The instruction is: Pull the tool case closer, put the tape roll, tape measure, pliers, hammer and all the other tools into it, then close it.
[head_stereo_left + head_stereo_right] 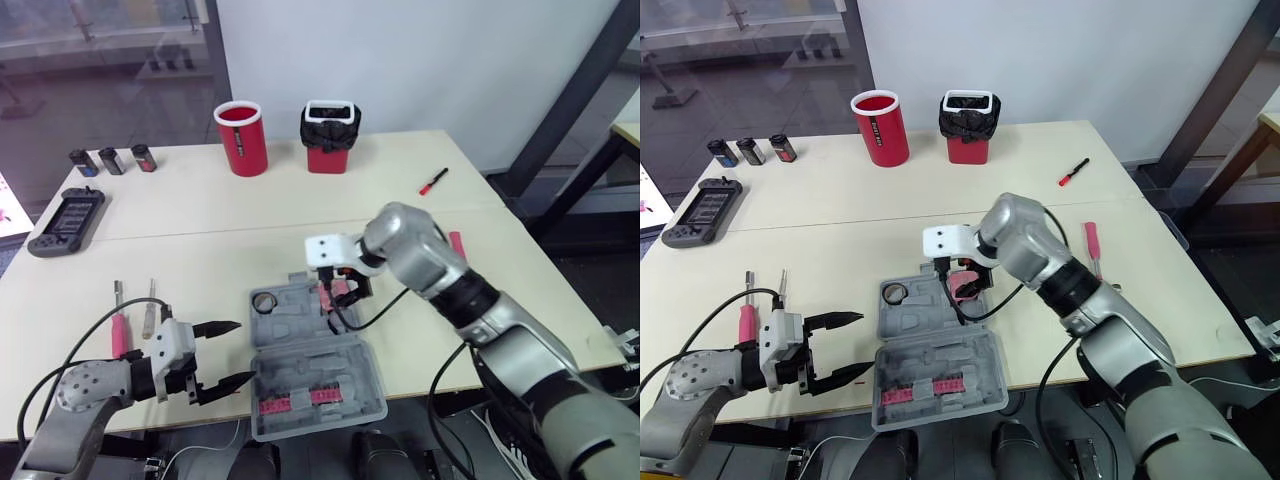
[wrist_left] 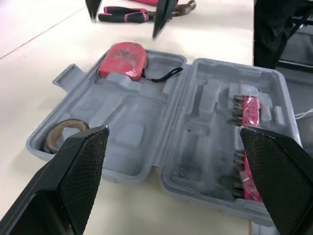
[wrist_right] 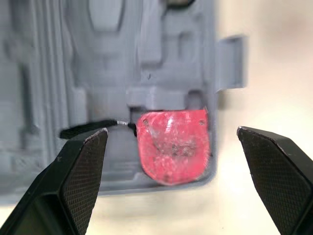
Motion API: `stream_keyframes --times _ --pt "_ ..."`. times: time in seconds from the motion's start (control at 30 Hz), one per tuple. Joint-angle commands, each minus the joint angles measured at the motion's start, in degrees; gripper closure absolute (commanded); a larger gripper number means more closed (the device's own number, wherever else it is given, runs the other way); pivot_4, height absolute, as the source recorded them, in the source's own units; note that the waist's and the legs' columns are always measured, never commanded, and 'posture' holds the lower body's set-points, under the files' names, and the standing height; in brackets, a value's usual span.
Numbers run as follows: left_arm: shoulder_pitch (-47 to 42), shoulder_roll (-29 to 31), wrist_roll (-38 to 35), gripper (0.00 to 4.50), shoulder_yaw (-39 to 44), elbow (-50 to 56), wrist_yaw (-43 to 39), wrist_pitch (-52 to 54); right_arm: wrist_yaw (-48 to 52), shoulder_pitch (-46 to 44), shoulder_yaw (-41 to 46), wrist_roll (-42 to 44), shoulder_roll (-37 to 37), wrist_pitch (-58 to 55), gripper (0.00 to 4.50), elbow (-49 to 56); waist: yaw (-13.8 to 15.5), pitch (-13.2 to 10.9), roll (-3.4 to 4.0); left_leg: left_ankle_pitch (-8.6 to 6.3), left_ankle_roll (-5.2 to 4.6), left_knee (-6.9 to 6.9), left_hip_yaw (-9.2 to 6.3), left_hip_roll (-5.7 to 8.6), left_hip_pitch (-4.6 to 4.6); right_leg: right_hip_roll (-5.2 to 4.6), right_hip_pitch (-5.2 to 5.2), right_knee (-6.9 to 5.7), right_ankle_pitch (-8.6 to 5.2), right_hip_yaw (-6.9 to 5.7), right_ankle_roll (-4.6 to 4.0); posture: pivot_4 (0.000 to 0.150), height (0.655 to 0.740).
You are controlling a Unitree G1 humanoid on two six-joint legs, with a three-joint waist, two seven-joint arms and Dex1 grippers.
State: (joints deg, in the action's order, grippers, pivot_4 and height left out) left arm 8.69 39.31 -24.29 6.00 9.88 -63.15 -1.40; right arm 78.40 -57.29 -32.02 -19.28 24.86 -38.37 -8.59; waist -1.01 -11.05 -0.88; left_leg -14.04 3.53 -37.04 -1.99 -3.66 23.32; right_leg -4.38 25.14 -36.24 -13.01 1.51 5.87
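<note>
The tool case [image 1: 305, 368] lies open and flat at the lower centre of the head views, near the front edge of the desk [image 1: 200, 250]. Both grey halves face up, so the moulded pockets can be reached from above. The tape roll [image 1: 265, 300] sits in the upper left pocket and the pink tape measure [image 3: 173, 144] in the upper right corner.

The right tool [image 3: 172, 131] hangs directly over the tape measure with its fingers wide apart and touching nothing, so the measure looks already placed. The left tool [image 1: 243, 352], also spread and empty, hovers just beside the case's left edge, probably to steady it.

The pliers [image 2: 124, 13] and hammer [image 2: 183, 6] lie on the desk beyond the tape measure's corner, where the right arm is likely to crowd any reach. Two screwdrivers [image 1: 120, 325] lie at the left, the pink-handled hammer [image 1: 1092, 245] at the right, and a small red screwdriver [image 1: 432, 181] higher up. The red cup [image 1: 241, 138] and batteries [image 1: 110, 160] stand well apart from the case.
</note>
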Motion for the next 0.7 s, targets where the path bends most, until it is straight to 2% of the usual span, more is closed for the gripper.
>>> stream_keyframes --times 0.03,0.07,0.17,0.3,0.53,0.7 --pt "0.2 0.0 -0.5 0.00 0.5 2.1 0.6 0.4 -4.1 4.6 7.2 4.1 0.5 -6.7 0.03 6.0 -0.1 0.0 -0.02 0.00 0.00 0.00 0.00 0.00 0.00 0.00 0.00 0.00 0.00 0.00 0.00 0.150 0.7387" --pt "0.2 0.0 -0.5 0.00 0.5 2.1 0.7 0.5 -7.2 6.8 9.2 4.7 0.4 -4.5 0.03 7.2 -0.1 0.0 -0.01 0.00 0.00 0.01 -0.01 0.00 0.00 0.00 -0.01 0.00 0.00 0.00 -0.01 0.150 0.7387" --pt "0.0 -0.1 -0.5 0.00 0.4 2.1 0.9 0.9 -12.7 12.2 13.7 7.7 -0.1 -1.7 0.91 8.9 -0.1 0.0 -0.01 0.00 0.00 0.01 -0.01 0.00 0.01 0.00 0.00 0.00 0.00 0.00 0.00 0.150 0.7387" --pt "-0.4 -0.2 -0.5 0.00 0.2 2.1 1.1 1.2 -18.8 16.2 18.8 12.3 -2.7 1.3 2.92 8.6 -0.4 0.0 -0.01 0.00 0.00 0.00 0.00 0.00 0.00 0.00 0.00 0.01 0.00 0.01 -0.01 0.150 0.7387" --pt "-1.2 -0.4 0.0 0.00 -0.5 1.0 1.2 1.0 -26.9 23.0 20.2 15.6 -5.4 10.8 2.92 6.7 -0.2 0.0 -0.02 0.00 0.00 0.02 -0.01 0.00 0.00 0.00 -0.03 0.04 0.00 0.01 0.00 0.150 0.7387" --pt "-1.4 -0.8 0.0 0.00 -0.9 1.0 1.4 1.3 -32.3 25.2 19.7 15.4 -7.7 18.8 2.92 0.7 -0.3 0.0 -0.02 0.00 0.00 0.01 -0.01 0.00 -0.01 0.00 -0.04 0.03 0.00 0.01 -0.01 0.150 0.7387"
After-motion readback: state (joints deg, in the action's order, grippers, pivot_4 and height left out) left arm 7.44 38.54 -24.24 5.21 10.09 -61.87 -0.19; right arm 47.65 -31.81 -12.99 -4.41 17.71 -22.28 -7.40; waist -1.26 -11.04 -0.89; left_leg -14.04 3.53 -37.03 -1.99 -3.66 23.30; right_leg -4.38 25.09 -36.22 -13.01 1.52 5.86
